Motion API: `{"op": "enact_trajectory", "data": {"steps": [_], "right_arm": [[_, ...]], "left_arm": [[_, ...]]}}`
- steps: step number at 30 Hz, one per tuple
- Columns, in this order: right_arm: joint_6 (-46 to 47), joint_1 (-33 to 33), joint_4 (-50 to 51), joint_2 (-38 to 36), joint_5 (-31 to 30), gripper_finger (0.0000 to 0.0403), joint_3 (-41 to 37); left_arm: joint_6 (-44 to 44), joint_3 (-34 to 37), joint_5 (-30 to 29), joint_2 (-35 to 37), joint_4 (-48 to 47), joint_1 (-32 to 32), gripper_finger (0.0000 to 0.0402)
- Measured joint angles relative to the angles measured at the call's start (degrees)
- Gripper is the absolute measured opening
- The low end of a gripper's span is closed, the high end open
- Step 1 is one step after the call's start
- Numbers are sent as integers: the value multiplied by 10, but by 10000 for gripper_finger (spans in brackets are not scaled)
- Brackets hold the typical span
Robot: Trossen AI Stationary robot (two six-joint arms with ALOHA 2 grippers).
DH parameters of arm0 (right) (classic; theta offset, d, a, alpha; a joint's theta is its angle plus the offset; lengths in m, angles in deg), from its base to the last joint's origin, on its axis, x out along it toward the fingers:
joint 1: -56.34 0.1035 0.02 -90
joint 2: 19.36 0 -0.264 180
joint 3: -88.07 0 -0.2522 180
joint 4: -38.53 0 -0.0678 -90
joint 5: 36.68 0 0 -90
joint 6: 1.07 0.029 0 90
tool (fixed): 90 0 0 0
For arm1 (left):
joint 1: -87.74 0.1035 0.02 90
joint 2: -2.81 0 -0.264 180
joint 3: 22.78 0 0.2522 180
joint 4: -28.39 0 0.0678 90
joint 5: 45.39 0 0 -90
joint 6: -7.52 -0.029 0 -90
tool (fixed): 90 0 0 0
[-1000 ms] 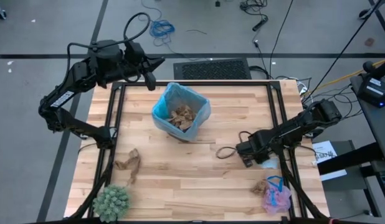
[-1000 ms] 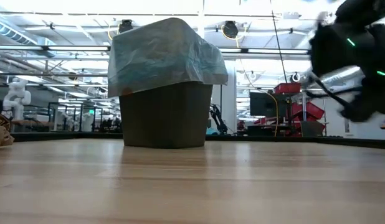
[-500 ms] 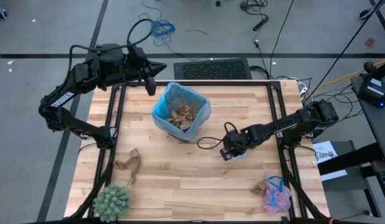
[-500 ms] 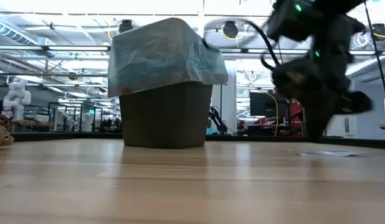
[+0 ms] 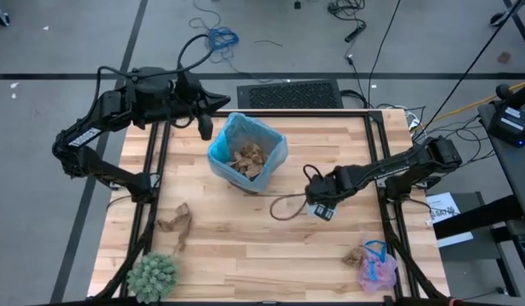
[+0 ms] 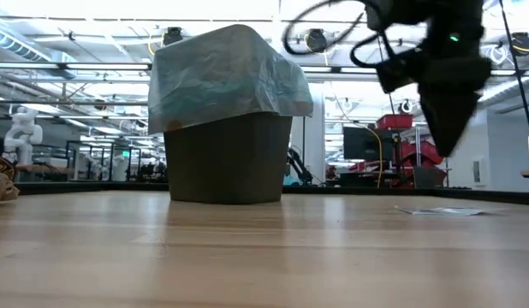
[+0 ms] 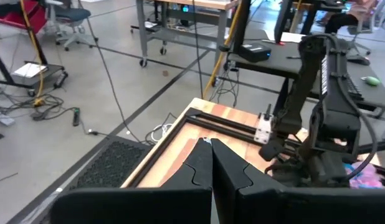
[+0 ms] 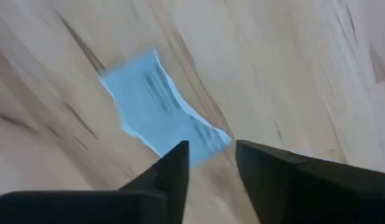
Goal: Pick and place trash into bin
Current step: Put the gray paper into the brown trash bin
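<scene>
White paper bit (image 8: 160, 109) flat on table (image 8: 292, 68), below parted right gripper (image 8: 211, 163)

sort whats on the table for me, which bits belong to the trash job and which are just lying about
Job:
- bin
- brown paper wad
- white paper bit
- pink mesh puff
- right gripper, over the paper

Lying about:
- green spiky plant
- left gripper, waiting by the bin

The right gripper (image 5: 323, 210) hangs over mid-table on an outstretched arm, its fingers (image 8: 174, 168) parted. The left gripper (image 5: 206, 124) waits at the far left edge, fingers (image 7: 202, 163) pressed together.
</scene>
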Motion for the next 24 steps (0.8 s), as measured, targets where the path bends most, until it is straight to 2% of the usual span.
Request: {"op": "enact_trajectory", "data": {"steps": [5, 9, 17, 24], "right_arm": [[-30, 55, -17, 0, 4, 187, -48], [-28, 120, -23, 0, -12, 210, -67], [-1, 241, -67, 0, -85, 214, -97], [9, 259, -123, 2, -103, 210, -161]], "left_arm": [[0, 0, 0, 0, 0, -22, 0], [0, 0, 0, 0, 1, -40, 0], [0, 0, -3, 0, 0, -73, 0], [0, 0, -15, 0, 0, -88, 0]]}}
